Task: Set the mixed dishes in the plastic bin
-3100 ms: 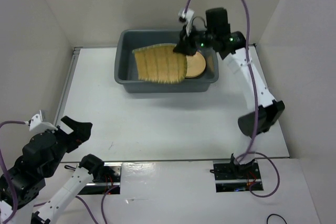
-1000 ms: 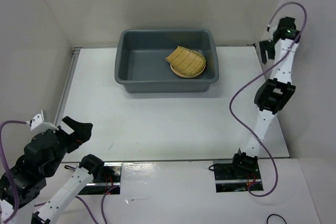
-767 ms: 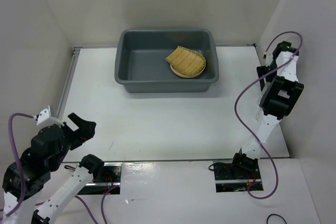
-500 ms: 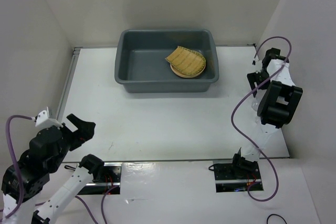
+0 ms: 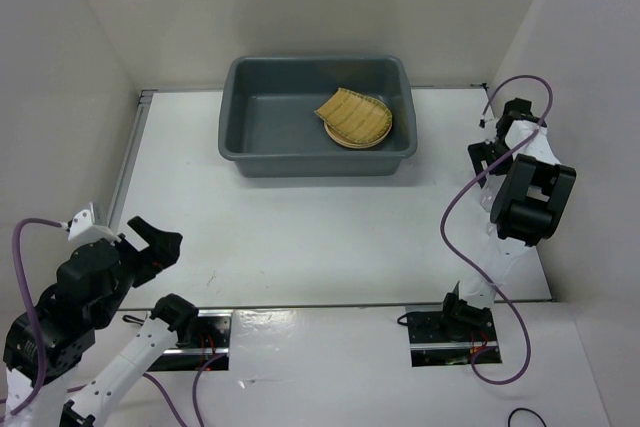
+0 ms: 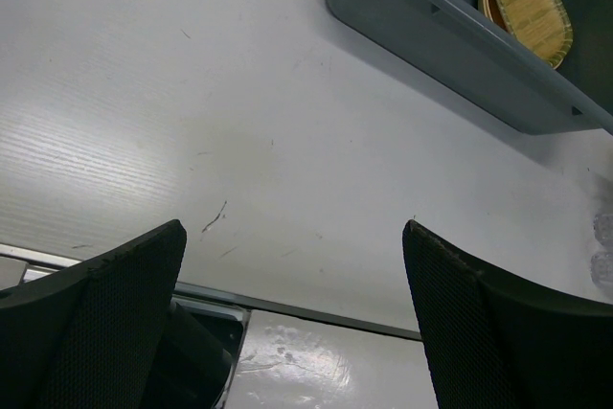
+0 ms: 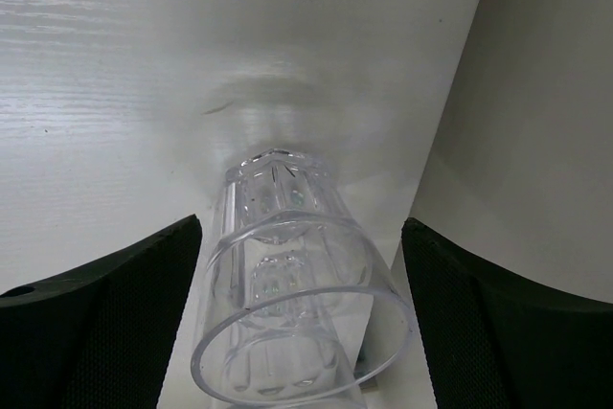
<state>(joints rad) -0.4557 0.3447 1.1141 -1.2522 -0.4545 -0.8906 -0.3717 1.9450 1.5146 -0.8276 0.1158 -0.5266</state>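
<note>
my left gripper (image 5: 143, 243) is hanging over the near left corner of the white table (image 5: 300, 227); its jaws are standing wide apart and nothing is between them; in the left wrist view my left gripper (image 6: 297, 332) is looking mostly at bare table surface with some small scratches; further out on the right side, my right gripper (image 5: 488, 159) is hanging low close to the white side wall (image 7: 536, 93); its jaws are also spread wide, and the small clear glass (image 7: 287, 265) is standing upright on the table between them; the right finger is clearly apart from the glass, but on the left side the gap is very thin and i cannot tell if the finger is touching it; so i am not gripping the glass; at the far side of the table the dark grey plastic bin (image 5: 235, 137) is sitting; inside it, in the right part, the woven tray (image 5: 352, 112) is lying on top of a yellow-orange plate (image 5: 362, 139); how many plates are under it i cannot tell
</note>
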